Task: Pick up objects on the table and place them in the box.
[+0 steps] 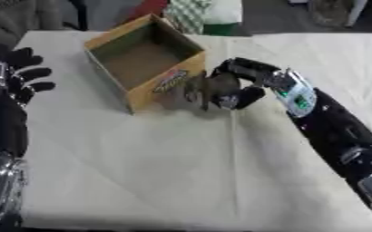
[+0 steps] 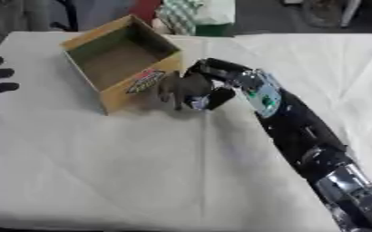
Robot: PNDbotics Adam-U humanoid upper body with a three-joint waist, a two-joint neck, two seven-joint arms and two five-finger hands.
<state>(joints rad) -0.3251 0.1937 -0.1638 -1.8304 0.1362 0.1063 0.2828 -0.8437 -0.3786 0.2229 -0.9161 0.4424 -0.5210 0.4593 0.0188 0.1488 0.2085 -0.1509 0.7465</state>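
An open cardboard box (image 1: pixel 144 59) stands on the white-clothed table (image 1: pixel 141 158), toward the back left; its inside looks bare brown. My right hand (image 1: pixel 235 84) is just right of the box's near corner, its fingers curled round a dark grey, blurred object (image 1: pixel 203 89) that hangs level with the box wall, outside the box. The object's shape cannot be made out. My left hand (image 1: pixel 18 72) is raised at the left edge, fingers spread and holding nothing.
Fabric and other clutter (image 1: pixel 197 13) lie beyond the table's far edge, behind the box. The white cloth runs wide in front of the box, with a crease down the middle.
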